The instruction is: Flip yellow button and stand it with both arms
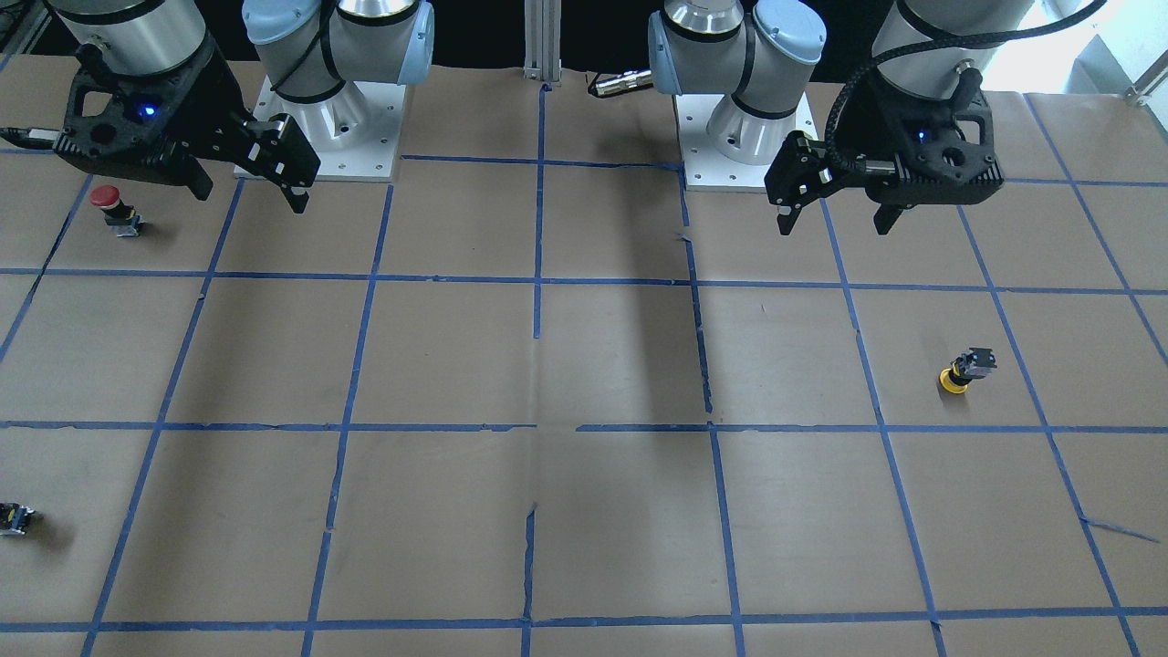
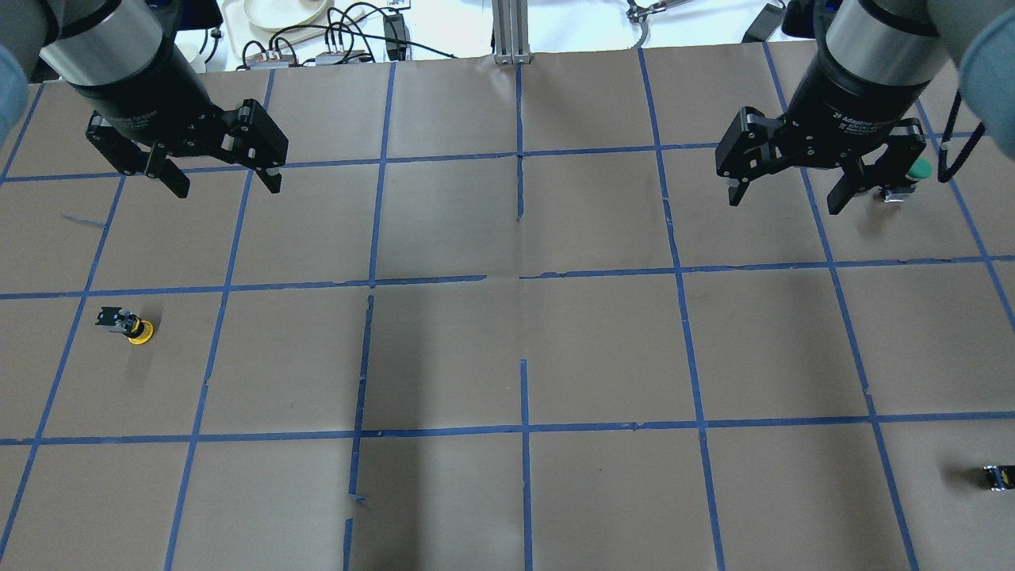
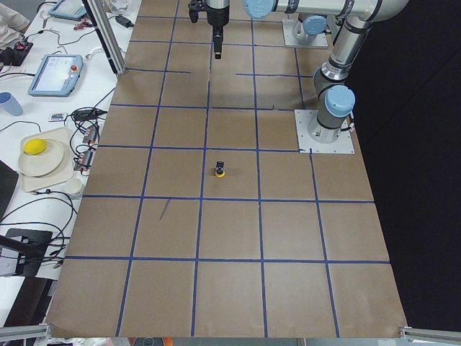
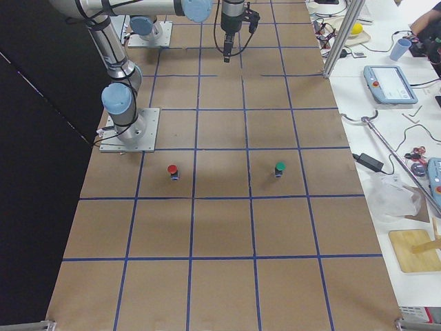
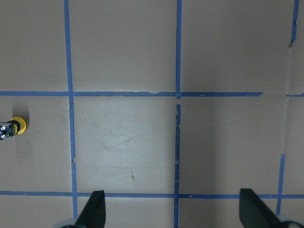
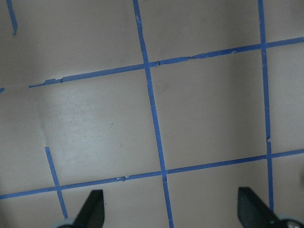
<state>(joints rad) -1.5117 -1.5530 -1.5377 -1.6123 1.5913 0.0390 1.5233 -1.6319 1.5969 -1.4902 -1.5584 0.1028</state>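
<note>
The yellow button (image 1: 958, 372) stands upside down on the brown paper, its yellow cap down and its black-and-grey body up. It also shows in the overhead view (image 2: 131, 325), the exterior left view (image 3: 220, 171) and at the left edge of the left wrist view (image 5: 12, 128). My left gripper (image 2: 226, 186) hangs open and empty above the table, well behind the button; it also shows in the front-facing view (image 1: 835, 226). My right gripper (image 2: 785, 202) is open and empty on the far side of the table (image 1: 251, 199).
A red-capped switch (image 1: 109, 205) stands under the right gripper's side. A green-capped switch (image 2: 912, 170) stands just beside the right gripper. Blue tape lines grid the paper.
</note>
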